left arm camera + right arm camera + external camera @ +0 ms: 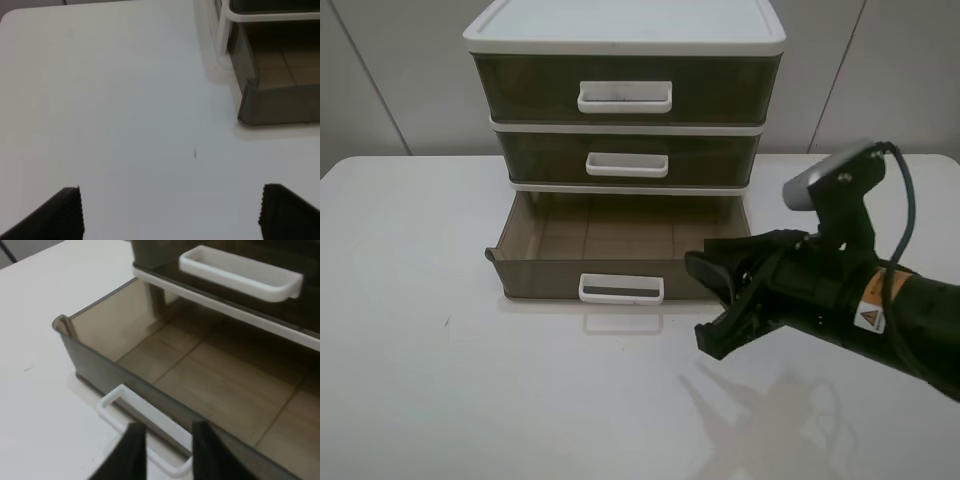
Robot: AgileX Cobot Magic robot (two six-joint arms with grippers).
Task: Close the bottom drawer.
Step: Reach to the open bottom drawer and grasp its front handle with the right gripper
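Now we see the bottom drawer (pixel 535 272) pulled out, our right tool (pixel 705 300) spread apart just beside its handle (pixel 621 289), and our left tool (pixel 170 215) wide apart.

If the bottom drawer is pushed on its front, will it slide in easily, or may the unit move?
The bottom drawer looks empty and thin-walled, so it probably slides in lightly. The right gripper sits near one end of its handle, so an off-centre push may skew it. The unit also seems light and might shift on the smooth table.
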